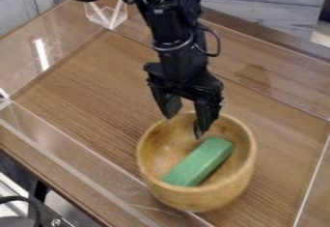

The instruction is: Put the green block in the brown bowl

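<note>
The green block (198,162) lies slanted inside the brown bowl (169,189), which sits on the wooden table near the front. My gripper (184,118) hangs pointing down over the bowl's far rim, just above the block's upper end. Its jaws are open and nothing is between them. One black fingertip (202,127) dips just inside the rim, close to the block; I cannot tell if it touches it.
Clear acrylic walls (52,125) fence the wooden tabletop (91,86) on the left and front. A clear plastic stand (106,16) sits at the back left. The black arm rises from the gripper toward the top of the view.
</note>
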Motion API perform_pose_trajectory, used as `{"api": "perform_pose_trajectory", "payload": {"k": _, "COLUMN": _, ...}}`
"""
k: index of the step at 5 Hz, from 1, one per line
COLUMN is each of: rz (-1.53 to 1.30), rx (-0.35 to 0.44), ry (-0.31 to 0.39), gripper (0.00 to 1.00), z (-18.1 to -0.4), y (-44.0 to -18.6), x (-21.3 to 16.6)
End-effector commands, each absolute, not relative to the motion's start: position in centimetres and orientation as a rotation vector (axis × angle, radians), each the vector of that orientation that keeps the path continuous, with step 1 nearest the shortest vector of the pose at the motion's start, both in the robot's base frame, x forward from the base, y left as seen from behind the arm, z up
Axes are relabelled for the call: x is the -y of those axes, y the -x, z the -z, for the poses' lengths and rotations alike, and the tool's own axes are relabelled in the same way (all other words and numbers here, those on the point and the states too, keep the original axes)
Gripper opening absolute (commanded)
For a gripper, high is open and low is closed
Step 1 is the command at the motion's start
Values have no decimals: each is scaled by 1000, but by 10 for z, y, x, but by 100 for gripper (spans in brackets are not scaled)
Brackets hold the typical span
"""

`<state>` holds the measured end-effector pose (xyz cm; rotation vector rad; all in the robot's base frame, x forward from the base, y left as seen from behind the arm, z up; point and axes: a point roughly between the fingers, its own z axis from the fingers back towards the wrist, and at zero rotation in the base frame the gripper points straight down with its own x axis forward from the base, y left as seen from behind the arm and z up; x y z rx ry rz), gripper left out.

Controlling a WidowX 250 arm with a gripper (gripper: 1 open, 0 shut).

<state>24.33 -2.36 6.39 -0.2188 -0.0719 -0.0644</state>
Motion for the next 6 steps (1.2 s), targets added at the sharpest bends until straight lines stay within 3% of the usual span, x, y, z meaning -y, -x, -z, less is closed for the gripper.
{"api": "perform_pose_trajectory", "payload": {"k": 1, "rz": 61, "rx": 92, "ry": 222, "gripper": 100, "z": -64, "y": -249, "x": 22}}
{"api": "perform_pose_trajectory", "payload": {"k": 5, "rz": 41, "rx": 89, "ry": 232, "gripper": 100, "z": -43, "y": -255, "x": 19}}
{"api": "perform_pose_trajectory", "payload": {"k": 6, "rz": 41, "rx": 84, "ry": 234, "gripper": 0, "z": -40, "y": -255, "x": 18}}
